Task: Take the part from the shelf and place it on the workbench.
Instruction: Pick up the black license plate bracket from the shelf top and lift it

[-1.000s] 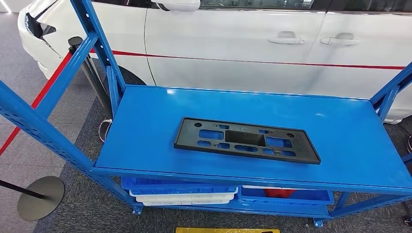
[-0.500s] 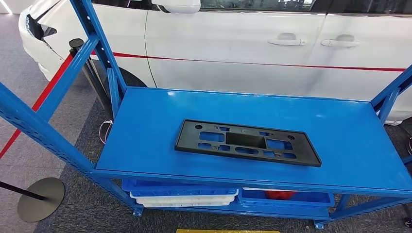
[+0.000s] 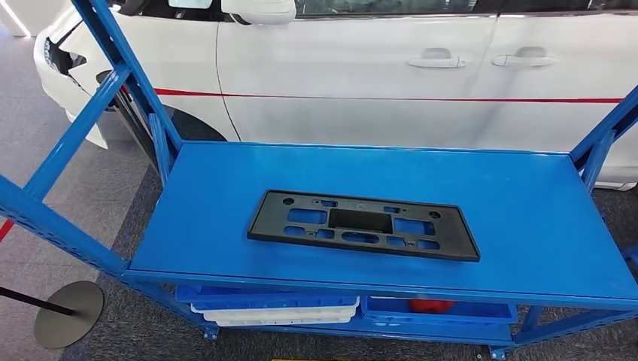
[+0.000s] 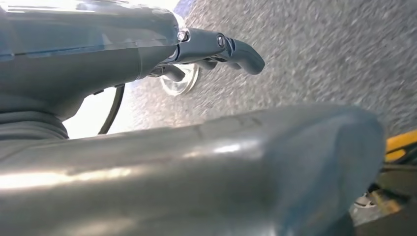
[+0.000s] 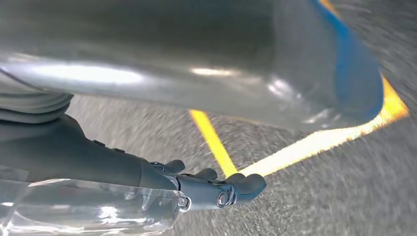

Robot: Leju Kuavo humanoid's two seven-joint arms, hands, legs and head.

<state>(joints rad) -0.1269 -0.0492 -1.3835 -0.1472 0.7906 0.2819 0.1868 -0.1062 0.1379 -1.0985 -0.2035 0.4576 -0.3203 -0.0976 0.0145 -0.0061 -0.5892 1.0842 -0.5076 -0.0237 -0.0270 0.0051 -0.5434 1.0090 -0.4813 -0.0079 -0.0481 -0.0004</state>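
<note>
Blue shelf (image 3: 527, 218) bears black part (image 3: 363, 225) before white car (image 3: 361, 75).

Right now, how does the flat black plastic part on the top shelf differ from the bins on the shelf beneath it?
The flat black plastic part lies alone in the open on the blue metal shelf top; the stacked blue and white plastic bins sit below, mostly hidden by that shelf top. The part is a thin frame with cut-out holes; the bins are walled trays. Both rest on the same blue rack, and neither is touched by a hand.
</note>
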